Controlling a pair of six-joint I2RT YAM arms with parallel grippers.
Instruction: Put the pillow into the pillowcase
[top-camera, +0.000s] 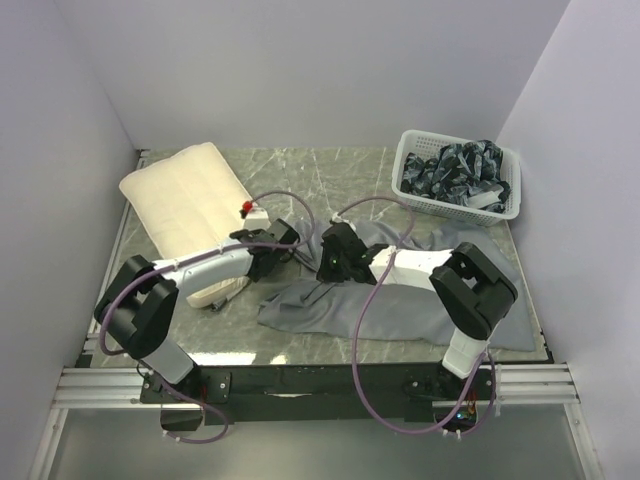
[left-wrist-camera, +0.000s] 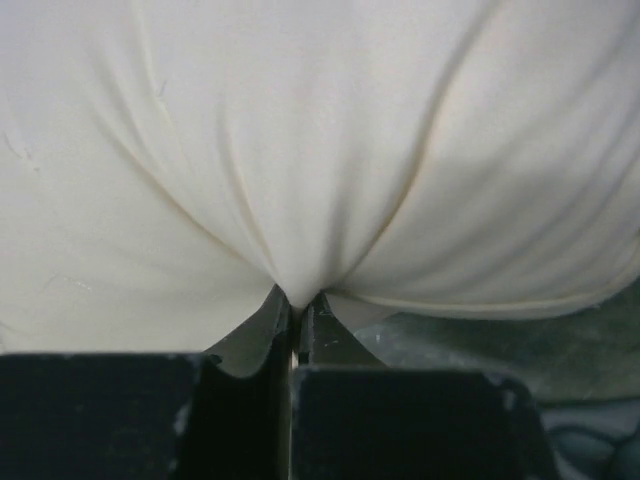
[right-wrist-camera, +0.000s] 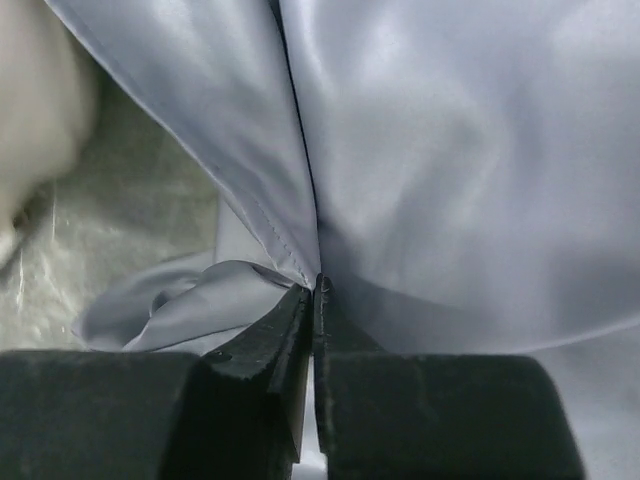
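L claw (left-wrist-camera: 298, 305) pinched shut on a fold of the cream pillow (top-camera: 185, 195), lying far-left on the desk (top-camera: 330, 170). R claw (right-wrist-camera: 315, 290) clamps a seam of the grey pillowcase (top-camera: 400, 310), crumpled centre-right — prob. to lift its mouth open for stuffing.

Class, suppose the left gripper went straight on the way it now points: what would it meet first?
The large cream soft rectangular pillow. The left gripper is shut on a fold of its fabric, and the cushion fills the wrist view directly ahead; its depth there is unclear.
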